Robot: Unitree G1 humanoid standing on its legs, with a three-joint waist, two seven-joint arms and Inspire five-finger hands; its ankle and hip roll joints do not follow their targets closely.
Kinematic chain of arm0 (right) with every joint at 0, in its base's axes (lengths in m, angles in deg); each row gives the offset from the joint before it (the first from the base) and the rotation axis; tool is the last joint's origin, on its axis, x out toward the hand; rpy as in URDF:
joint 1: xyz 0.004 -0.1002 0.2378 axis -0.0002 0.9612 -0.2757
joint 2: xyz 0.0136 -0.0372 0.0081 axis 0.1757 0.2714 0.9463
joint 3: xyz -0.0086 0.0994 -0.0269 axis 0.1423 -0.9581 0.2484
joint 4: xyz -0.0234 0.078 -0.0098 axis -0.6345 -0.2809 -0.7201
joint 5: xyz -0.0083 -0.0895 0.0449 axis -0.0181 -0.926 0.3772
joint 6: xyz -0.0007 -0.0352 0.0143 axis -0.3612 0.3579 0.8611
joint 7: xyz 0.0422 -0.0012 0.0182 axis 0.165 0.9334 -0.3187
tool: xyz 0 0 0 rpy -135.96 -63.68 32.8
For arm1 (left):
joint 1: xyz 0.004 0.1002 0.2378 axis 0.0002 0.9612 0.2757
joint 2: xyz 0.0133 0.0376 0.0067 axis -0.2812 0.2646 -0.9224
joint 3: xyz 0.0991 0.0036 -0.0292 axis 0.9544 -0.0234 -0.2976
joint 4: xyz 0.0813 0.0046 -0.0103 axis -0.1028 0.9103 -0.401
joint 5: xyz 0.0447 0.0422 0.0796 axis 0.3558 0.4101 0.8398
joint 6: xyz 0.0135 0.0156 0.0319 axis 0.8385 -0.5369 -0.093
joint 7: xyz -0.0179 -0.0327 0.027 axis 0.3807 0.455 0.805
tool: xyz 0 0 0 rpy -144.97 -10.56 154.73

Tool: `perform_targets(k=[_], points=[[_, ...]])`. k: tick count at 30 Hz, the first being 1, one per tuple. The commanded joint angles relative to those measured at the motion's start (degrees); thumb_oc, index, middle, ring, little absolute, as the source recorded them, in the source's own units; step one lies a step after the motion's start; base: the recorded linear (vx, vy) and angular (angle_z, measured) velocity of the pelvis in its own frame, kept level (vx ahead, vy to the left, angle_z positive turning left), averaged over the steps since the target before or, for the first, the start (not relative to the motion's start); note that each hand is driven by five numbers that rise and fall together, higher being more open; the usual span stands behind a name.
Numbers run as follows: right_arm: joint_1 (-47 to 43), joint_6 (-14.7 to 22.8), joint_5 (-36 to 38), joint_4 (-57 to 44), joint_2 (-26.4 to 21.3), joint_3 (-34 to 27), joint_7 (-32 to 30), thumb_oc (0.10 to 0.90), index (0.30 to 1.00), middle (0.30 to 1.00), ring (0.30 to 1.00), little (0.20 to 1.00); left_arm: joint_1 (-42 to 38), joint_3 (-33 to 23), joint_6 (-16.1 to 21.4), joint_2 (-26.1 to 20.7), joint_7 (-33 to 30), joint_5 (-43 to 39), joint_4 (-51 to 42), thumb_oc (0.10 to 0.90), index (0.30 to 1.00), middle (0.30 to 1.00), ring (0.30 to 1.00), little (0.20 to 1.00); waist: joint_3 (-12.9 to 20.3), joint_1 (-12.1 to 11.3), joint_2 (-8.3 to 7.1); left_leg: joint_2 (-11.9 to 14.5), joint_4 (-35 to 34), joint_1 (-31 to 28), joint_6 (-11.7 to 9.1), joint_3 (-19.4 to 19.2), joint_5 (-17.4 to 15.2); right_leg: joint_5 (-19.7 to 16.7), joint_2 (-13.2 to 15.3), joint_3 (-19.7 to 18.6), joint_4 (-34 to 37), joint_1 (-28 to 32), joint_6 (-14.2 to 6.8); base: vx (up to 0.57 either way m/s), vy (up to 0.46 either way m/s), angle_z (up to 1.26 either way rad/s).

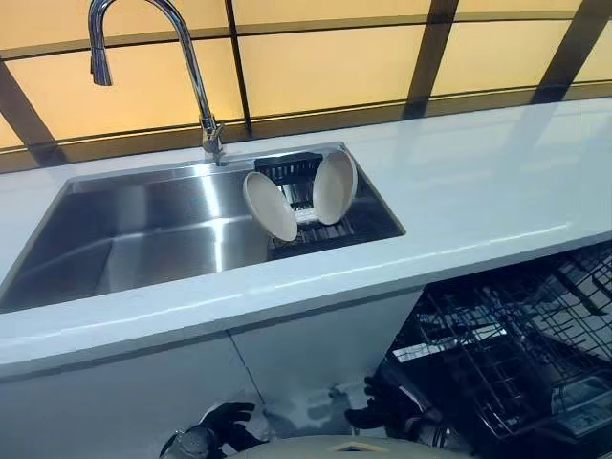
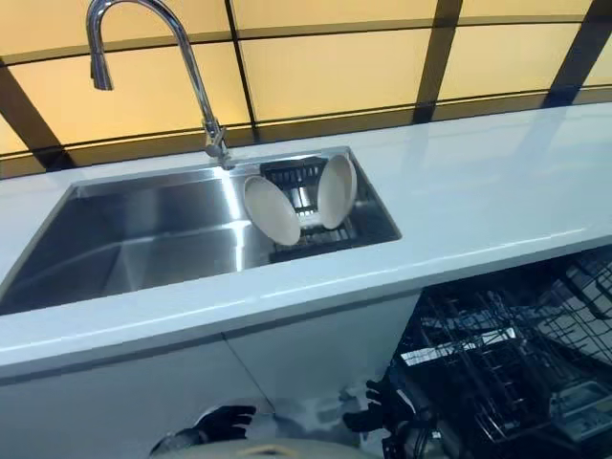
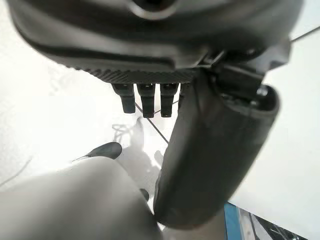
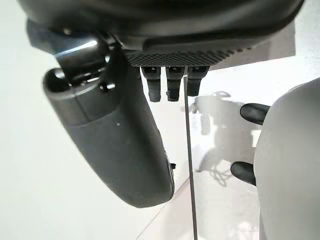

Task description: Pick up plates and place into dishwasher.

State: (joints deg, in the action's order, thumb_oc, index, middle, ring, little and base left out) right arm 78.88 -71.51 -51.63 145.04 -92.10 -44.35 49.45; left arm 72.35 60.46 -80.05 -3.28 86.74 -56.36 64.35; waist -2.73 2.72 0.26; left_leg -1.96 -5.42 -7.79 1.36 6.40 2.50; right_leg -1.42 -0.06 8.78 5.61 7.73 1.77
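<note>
Two cream plates stand on edge in a black rack (image 1: 304, 229) at the right end of the steel sink (image 1: 143, 239). The left plate (image 1: 270, 206) leans left and the right plate (image 1: 335, 187) leans right. The dishwasher (image 1: 516, 354) is open at the lower right, its dark wire rack pulled out below the counter. Both hands hang low in front of the cabinet, far from the plates. My left hand (image 1: 222, 426) is relaxed and holds nothing; its thumb (image 3: 215, 165) sticks out freely. My right hand (image 1: 378, 406) is also relaxed and empty, with its thumb (image 4: 115, 150) apart from the fingers.
A tall curved faucet (image 1: 191, 76) rises behind the sink. The white counter (image 1: 478, 182) runs to the right above the dishwasher. A white cabinet front (image 1: 124, 392) stands below the sink. A yellow panelled wall backs the counter.
</note>
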Motion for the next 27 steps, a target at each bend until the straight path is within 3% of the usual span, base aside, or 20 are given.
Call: perform_targets(k=[1,16,19,22,24,27], points=[[-2.54,1.11,-0.16,3.32,1.01,-0.19,1.22,0.8,0.9,0.9,0.9,0.9,-3.03,2.61,1.34,4.06,0.98,-0.7,2.21,0.8,0.9,0.9,0.9,0.9,-1.72,-1.36,0.49,-3.75,0.42,-1.83,3.54,-5.76,-8.37,5.24,-2.52,-2.7,-0.61,2.39,-1.57,-0.27,-0.057,0.64],[-2.63,1.03,0.08,3.51,1.1,-0.14,1.38,0.8,0.9,0.9,0.9,0.9,-2.86,2.91,2.18,3.9,2.49,1.35,2.25,0.8,0.9,0.9,0.9,0.9,-1.83,-1.39,0.6,-3.76,0.42,-1.93,3.46,-5.7,-8.33,5.26,-2.53,-2.54,-0.61,2.49,-1.55,0.0,0.0,0.0],[-2.8,0.51,-0.37,2.87,0.74,0.35,1.56,0.8,0.9,0.9,0.9,0.9,-3.64,4.46,5.25,3.19,6.44,2.65,0.72,0.8,0.9,0.9,0.9,0.9,-1.88,-1.12,0.75,-3.7,0.42,-1.79,3.33,-5.87,-8.34,5.22,-2.58,-2.85,-0.61,2.31,-1.68,0.0,0.0,0.0],[-3.12,-0.27,-0.32,2.1,0.05,0.75,1.9,0.8,0.9,0.9,0.9,0.9,-4.8,6.22,5.88,2.3,11.23,2.89,-1.71,0.8,0.9,0.9,0.9,0.9,-2.03,-0.94,0.97,-3.68,0.42,-1.7,3.27,-5.9,-8.34,5.2,-2.63,-3.05,-0.61,2.19,-1.78,0.0,0.0,0.0],[-3.53,-1.93,-0.68,0.32,-1.72,1.35,2.86,0.8,0.9,0.9,0.9,0.9,-6.66,9.92,6.58,-0.86,19.47,3.1,-9.75,0.8,0.9,0.9,0.9,0.9,-2.4,-0.51,1.71,-3.52,0.42,-1.57,3.21,-6.3,-8.21,4.97,-2.71,-3.33,-0.61,1.97,-1.91,0.0,0.0,0.0],[-3.52,-2.57,-0.72,-0.56,-2.6,1.69,3.14,0.8,0.9,0.9,0.9,0.9,-7.68,12.34,5.16,-3.83,24.94,4.17,-16.87,0.8,0.9,0.9,0.9,0.9,-2.48,-0.27,2.2,-3.47,0.42,-1.5,3.19,-6.43,-8.13,4.85,-2.73,-3.45,-0.61,1.82,-2.05,0.0,0.0,0.0]])
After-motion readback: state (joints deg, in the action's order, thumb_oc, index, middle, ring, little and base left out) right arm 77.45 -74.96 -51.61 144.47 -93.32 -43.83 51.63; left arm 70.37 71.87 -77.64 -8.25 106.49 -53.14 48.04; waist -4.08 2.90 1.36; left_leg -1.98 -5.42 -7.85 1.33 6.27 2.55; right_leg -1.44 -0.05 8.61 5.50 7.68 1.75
